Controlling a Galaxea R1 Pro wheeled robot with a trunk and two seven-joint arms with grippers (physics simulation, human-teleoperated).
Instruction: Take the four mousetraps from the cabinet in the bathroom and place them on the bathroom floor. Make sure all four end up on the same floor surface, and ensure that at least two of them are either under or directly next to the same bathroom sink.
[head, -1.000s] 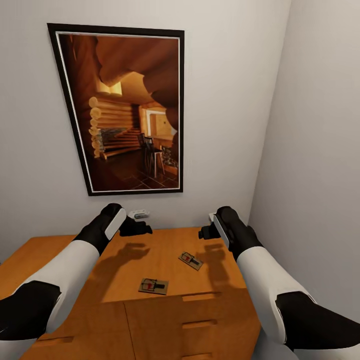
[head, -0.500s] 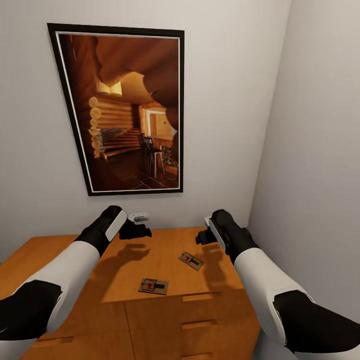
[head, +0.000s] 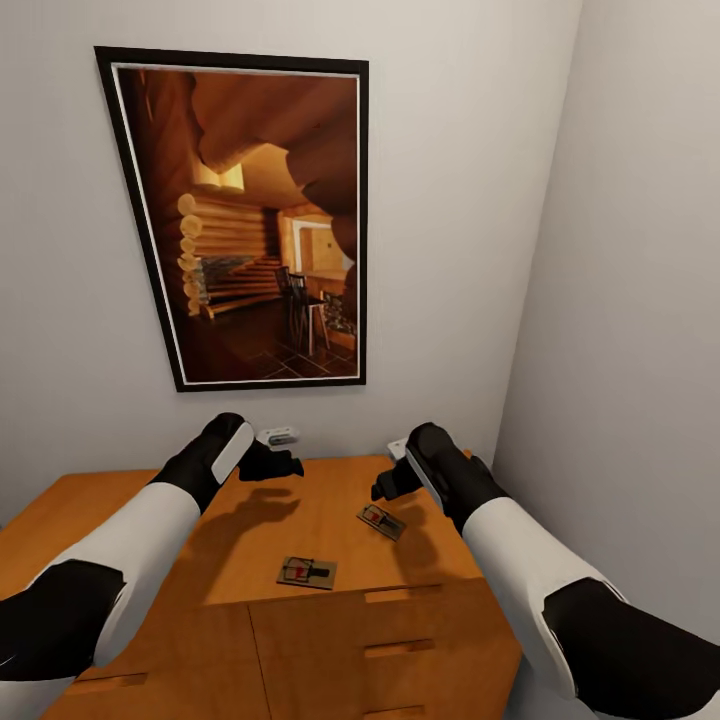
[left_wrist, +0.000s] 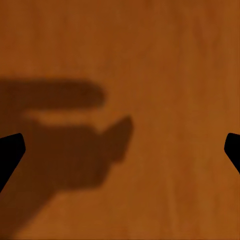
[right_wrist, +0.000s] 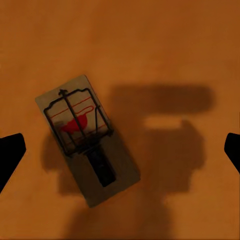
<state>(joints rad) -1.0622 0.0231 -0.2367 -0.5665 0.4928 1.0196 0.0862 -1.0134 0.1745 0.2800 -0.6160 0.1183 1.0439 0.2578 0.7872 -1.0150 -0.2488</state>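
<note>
Pick phase: R gripper (head: 385, 487) lining up over far mousetrap (head: 381, 521) on cabinet (head: 120, 505) top.

Fingers wide apart in right wrist view, tips at frame edges, nothing held; trap (right_wrist: 86, 138) lies flat between them but skewed to finger line and off-centre. Next move, by judgement: rotate wrist to square with board, centre, descend, pinch across narrow sides (thin flat board, little edge to grip; likely to slide on smooth wood). L gripper (head: 285, 463) hovering over bare top, fingers (left_wrist: 10, 152) likewise spread, empty. Second mousetrap (head: 307, 573) near front edge, well apart from first. Around: framed picture (head: 250, 220) on rear wall, side wall close on right limiting elbow room. No obstruction between gripper and trap.
</note>
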